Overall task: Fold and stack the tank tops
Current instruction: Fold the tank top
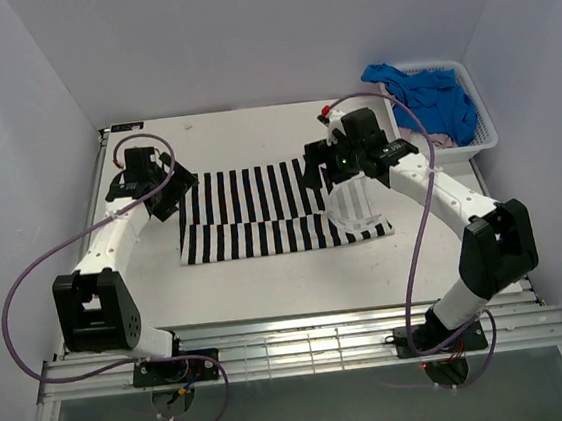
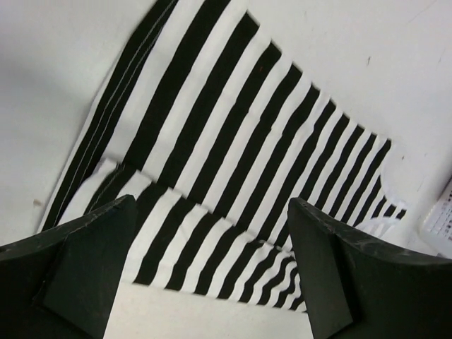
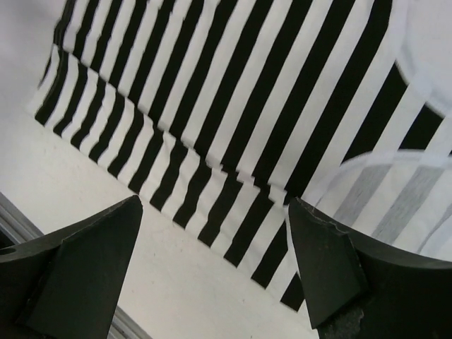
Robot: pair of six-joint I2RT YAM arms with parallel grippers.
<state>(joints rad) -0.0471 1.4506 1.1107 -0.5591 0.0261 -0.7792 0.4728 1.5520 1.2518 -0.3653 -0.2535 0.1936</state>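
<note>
You're looking at the black-and-white striped cloth tank top [image 1: 261, 208] lying flat across the middle of the white counter [image 1: 268, 282], w/ stripes running front-to-back in the top view. Its near edge is lying doubled over as a narrower band, and the step of that fold is showing in both wrist views. At its R end, a curved opening w/ white trim is showing paler stripes beneath it.

The L fingers [image 1: 173, 190] are hovering at the top's L edge, spread wide & holding nothing. In the L wrist view, these dark fingers [image 2: 92, 261] are framing the cloth w/o touching it, as far as you can tell.

The R fingers [image 1: 329, 170] are hanging over the far R part of the top, just beside the trimmed opening. They're also spread apart & empty. In the R wrist view, they [image 3: 325, 261] are framing striped cloth & bare counter.

The bright blue cloth tank top [image 1: 430, 94] is sitting heaped in the white plastic lattice basket [image 1: 484, 134] at the far R corner, spilling over its far L rim. The dusty pink tank top [image 1: 432, 139] is peeking out beneath the blue one and is mostly hidden. Both are lying apart from the striped one.
</note>
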